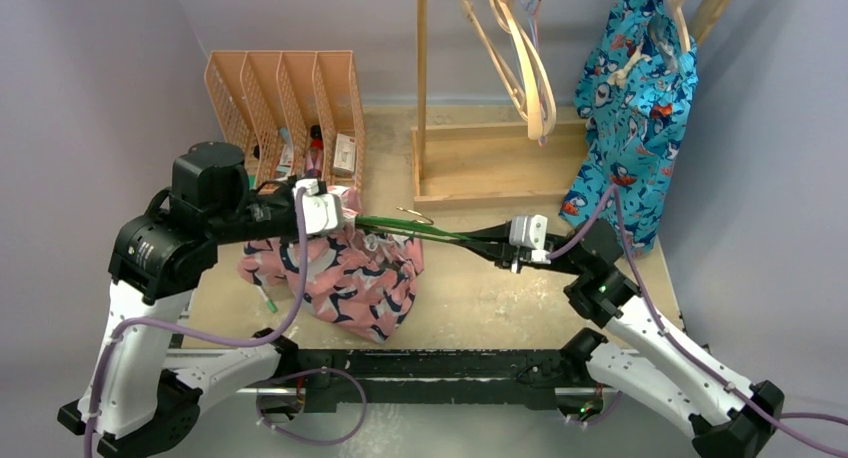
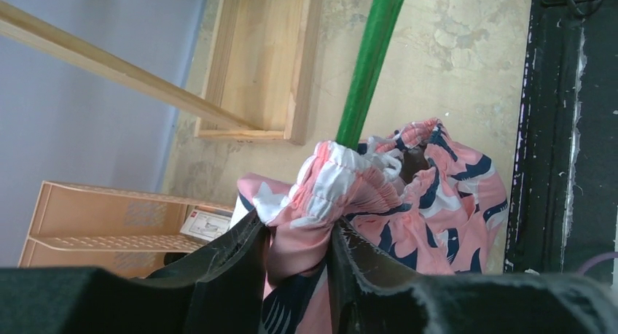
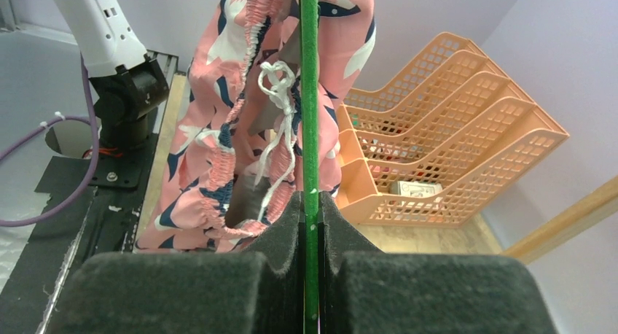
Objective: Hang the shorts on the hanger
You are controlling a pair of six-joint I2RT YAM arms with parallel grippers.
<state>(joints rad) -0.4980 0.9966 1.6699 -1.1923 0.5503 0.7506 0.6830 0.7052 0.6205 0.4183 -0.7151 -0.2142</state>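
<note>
L pincer [image 2: 297, 235]: jaws pinched on waistband of shorts [image 1: 345, 273], which hang from it, hem clear of bench [image 1: 500, 298] | R pincer [image 3: 311, 203]: clamped tight on hanger [image 1: 400, 225] | axis: green bar level, running left-right, free end towards L pincer, meeting the waist opening | nearer the shorts: left arm | next, likely: feed bar through waist

Close behind shorts [image 1: 345, 278]: orange rack [image 1: 285, 98]; behind hanger [image 1: 400, 226]: wood stand base [image 1: 500, 163]; tabletop [image 1: 490, 298] open R of shorts.
</note>
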